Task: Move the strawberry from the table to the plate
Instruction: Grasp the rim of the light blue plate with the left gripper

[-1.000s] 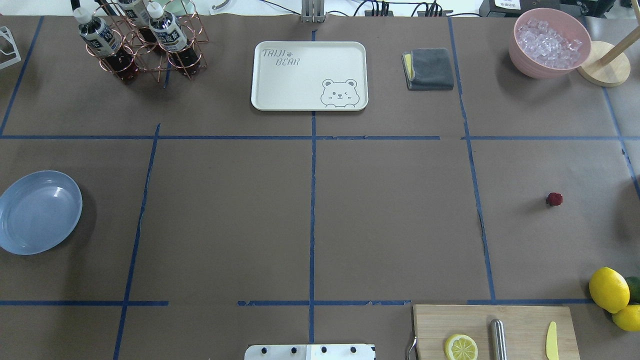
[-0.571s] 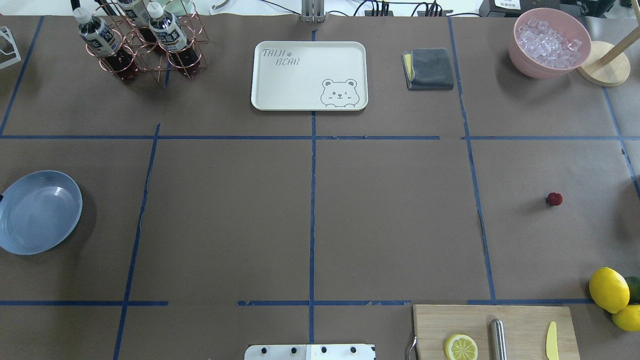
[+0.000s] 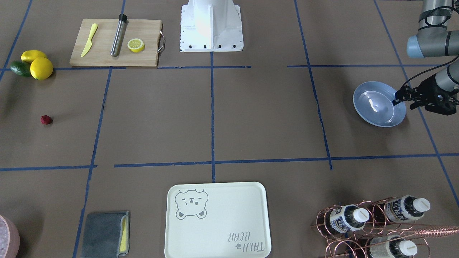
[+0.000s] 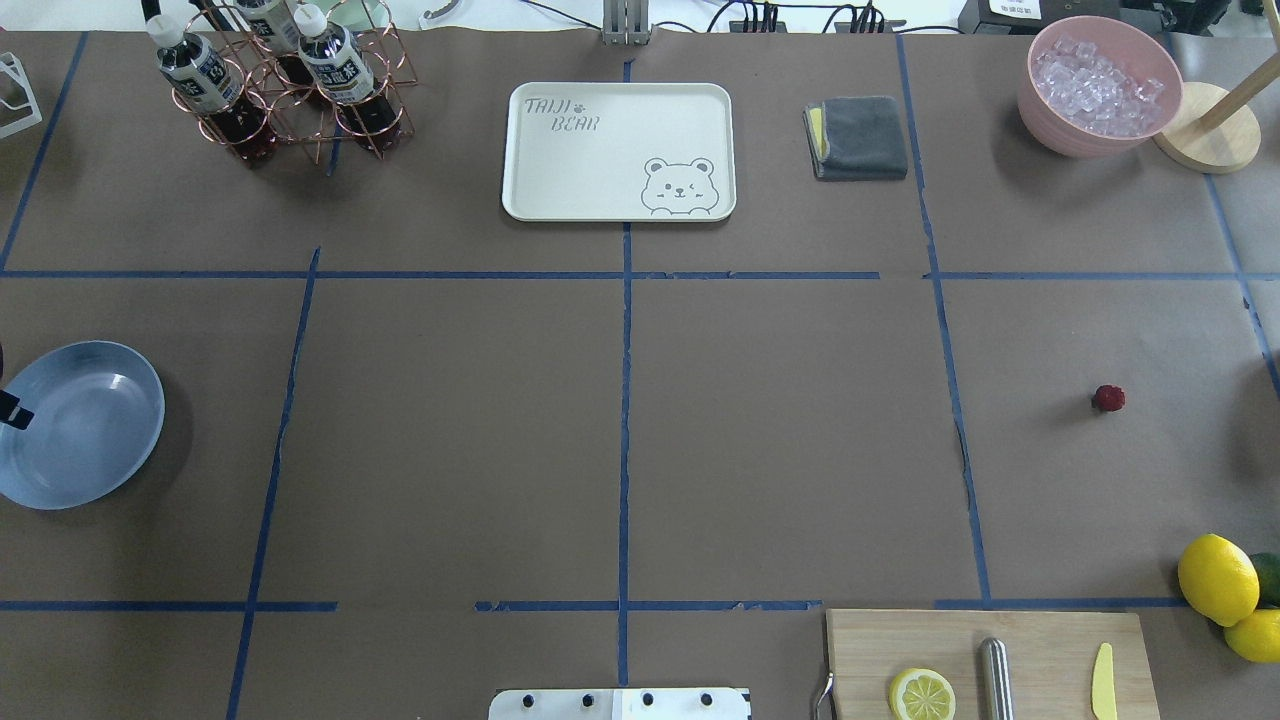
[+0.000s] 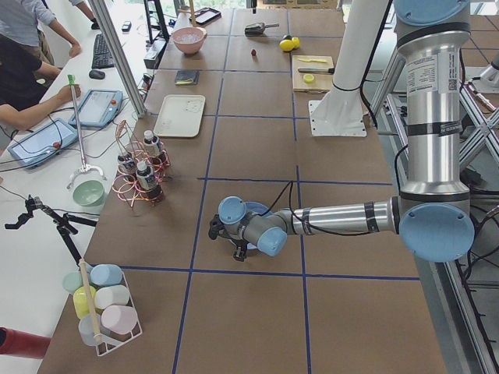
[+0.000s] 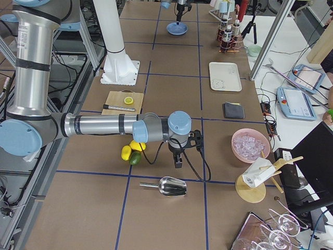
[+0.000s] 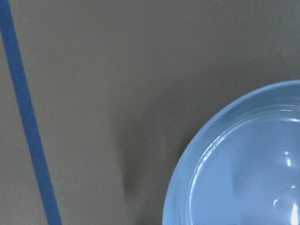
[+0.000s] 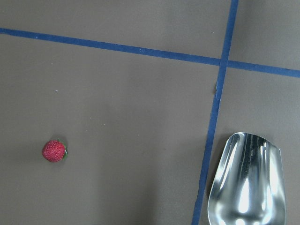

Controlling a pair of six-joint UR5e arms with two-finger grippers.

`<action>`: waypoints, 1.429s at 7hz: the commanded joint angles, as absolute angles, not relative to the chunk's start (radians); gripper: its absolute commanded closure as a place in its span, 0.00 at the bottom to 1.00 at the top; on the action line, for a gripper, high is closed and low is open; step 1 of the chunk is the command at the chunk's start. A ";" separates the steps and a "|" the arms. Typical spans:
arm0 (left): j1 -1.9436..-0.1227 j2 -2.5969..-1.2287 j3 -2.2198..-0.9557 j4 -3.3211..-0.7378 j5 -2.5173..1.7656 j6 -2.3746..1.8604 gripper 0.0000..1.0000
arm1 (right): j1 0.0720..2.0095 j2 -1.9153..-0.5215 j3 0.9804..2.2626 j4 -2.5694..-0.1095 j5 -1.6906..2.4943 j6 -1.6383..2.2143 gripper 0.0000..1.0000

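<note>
Plate [image 4: 90, 430] cut by overhead view's left edge. Left gripper [image 3: 404, 100] mostly outside same view. Right gripper [image 6: 177, 162] jaw state indeterminate.

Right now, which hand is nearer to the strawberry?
Right. The right hand hovers near the strawberry; the left hand is at the plate, far across the table.

Long white side bench [image 5: 31, 257], blue-cased tablet [image 5: 101, 107] on it, black keyboard [image 5: 102, 51], slanted silver aluminium post [image 5: 117, 54], bright even light.
</note>
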State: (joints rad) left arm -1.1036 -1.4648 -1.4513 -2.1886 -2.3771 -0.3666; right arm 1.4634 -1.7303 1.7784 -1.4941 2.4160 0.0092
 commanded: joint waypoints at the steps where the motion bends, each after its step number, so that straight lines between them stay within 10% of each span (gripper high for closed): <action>1: -1.097 -1.465 -1.448 -2.189 -2.376 -0.365 0.66 | 1.463 -1.730 1.779 -1.494 2.416 0.009 0.00; 2: -1.097 -1.465 -1.445 -2.191 -2.376 -0.365 1.00 | 1.463 -1.730 1.779 -1.494 2.416 0.009 0.00; 7: -1.098 -1.485 -1.624 -2.198 -2.488 -0.546 1.00 | 1.463 -1.729 1.793 -1.493 2.419 0.009 0.00; 10: -0.888 -1.720 -1.660 -2.391 -2.488 -1.194 1.00 | 1.463 -1.729 1.796 -1.494 2.421 0.011 0.00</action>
